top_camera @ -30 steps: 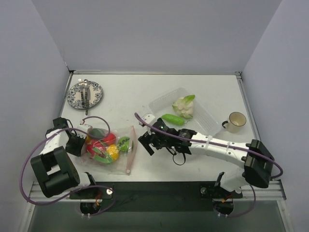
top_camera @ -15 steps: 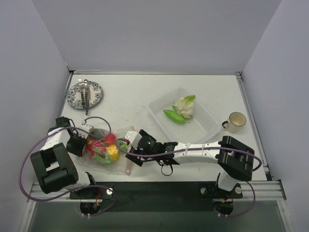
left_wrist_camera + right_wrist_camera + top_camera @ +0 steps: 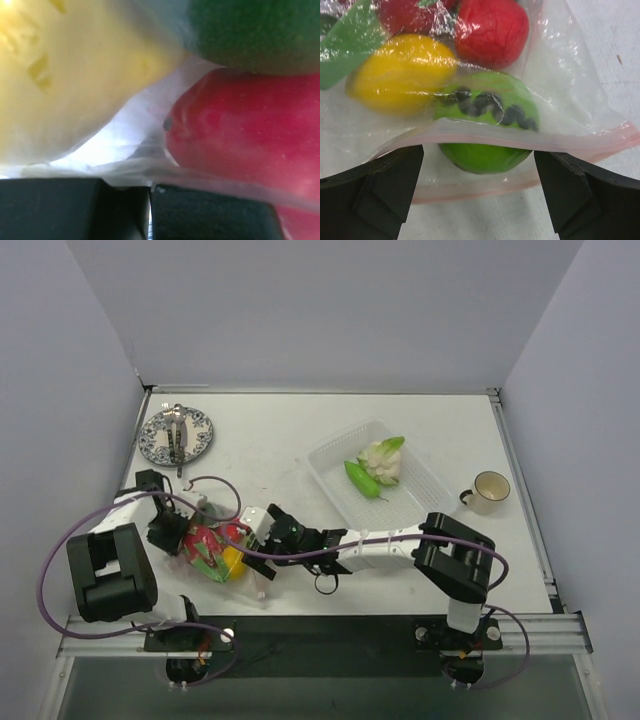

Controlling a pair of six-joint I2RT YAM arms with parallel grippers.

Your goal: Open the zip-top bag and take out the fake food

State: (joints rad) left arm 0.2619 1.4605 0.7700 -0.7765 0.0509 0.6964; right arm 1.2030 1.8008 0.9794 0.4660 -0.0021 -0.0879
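The zip-top bag (image 3: pixel 232 562) lies at the front left, its pink zip strip (image 3: pixel 530 143) parted into an open mouth. Inside are fake food pieces: a green piece (image 3: pixel 485 127) with dark marks at the mouth, a yellow one (image 3: pixel 400 70) and a red one (image 3: pixel 492 30). My right gripper (image 3: pixel 268 536) is open, its fingers (image 3: pixel 370 192) either side of the mouth and the green piece. My left gripper (image 3: pixel 170 532) is shut on the bag's plastic (image 3: pixel 145 167) at its closed end, next to a red piece (image 3: pixel 250 130). A white cauliflower (image 3: pixel 380 458) and green pod (image 3: pixel 362 480) lie in the tray.
The clear rigid tray (image 3: pixel 425 502) sits right of centre. A cream cup (image 3: pixel 490 490) stands at the right. A patterned plate (image 3: pixel 176 435) with cutlery is at the back left. The right arm stretches across the table's front.
My right gripper has swung left from beside the tray to the bag's mouth. My left gripper has shifted a little back and right, drawing the bag with it.
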